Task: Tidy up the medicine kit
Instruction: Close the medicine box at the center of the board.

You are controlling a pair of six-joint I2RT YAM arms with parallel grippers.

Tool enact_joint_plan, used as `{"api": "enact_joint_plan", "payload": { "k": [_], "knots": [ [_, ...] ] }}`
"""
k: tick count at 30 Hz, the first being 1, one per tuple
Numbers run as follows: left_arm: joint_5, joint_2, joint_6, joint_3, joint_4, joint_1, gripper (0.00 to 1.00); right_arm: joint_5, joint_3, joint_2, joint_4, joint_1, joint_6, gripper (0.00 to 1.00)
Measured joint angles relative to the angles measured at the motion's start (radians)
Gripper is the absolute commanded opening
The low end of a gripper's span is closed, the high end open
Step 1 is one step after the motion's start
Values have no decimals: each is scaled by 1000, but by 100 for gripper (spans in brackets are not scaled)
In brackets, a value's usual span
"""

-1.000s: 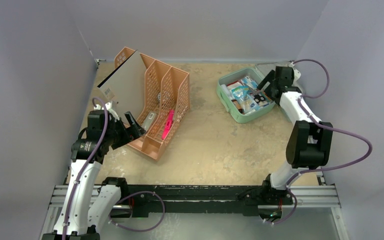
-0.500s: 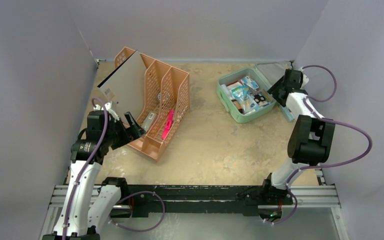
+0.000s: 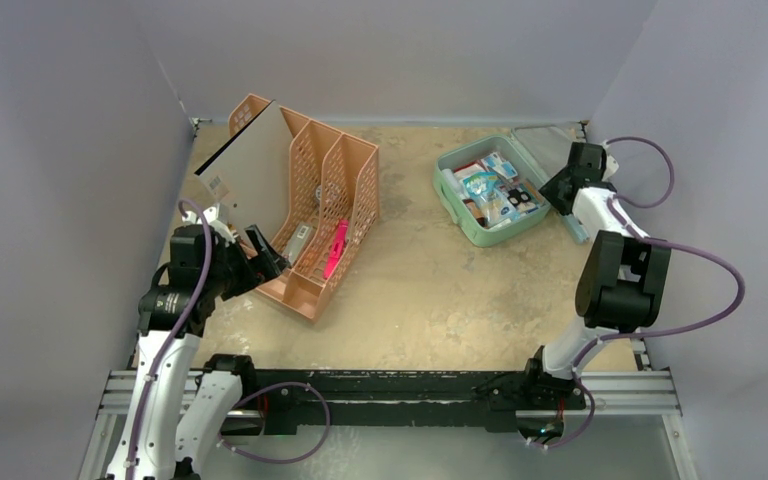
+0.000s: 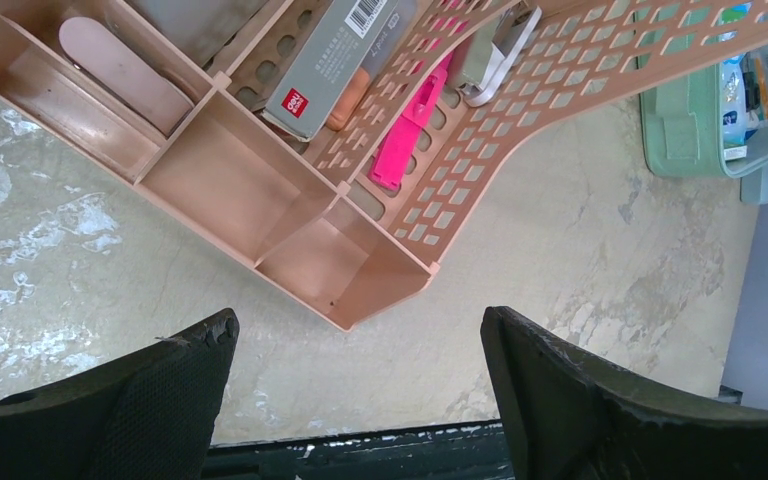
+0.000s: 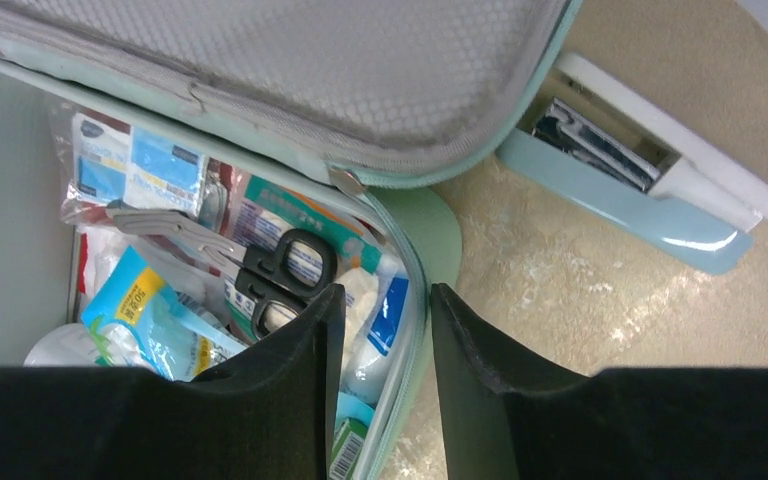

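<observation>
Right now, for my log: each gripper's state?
Left gripper: open, empty.
Right gripper: jaws narrow astride the case rim; grip cannot be told.

1 fixed view looks down from high behind — 2 wrist views peer close, all sharing the medicine kit (image 3: pixel 457 213).

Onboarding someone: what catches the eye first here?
The open mint-green medicine kit at the far right, crammed with packets and scissors, the right gripper straddling its rim. Then the orange mesh rack at the far left, a pink item inside, the left gripper open before it.
</observation>
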Motion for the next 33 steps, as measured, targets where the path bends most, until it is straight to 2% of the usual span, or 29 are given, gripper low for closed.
{"api": "enact_joint_plan", "payload": {
  "k": [6,11,21,33],
  "knots": [
    [0,-3,0,0,0,0,90,2,-30,-5,-57,6,20,40],
    [-1,-4,0,0,0,0,89,-11,-31,-5,-77,8,26,22],
    [-4,-5,0,0,0,0,89,-40,-39,-5,-49,22,21,8],
    [-14,-10,-2,0,0,0,89,-42,-68,-34,-53,133,-5,7]
  ]
}}
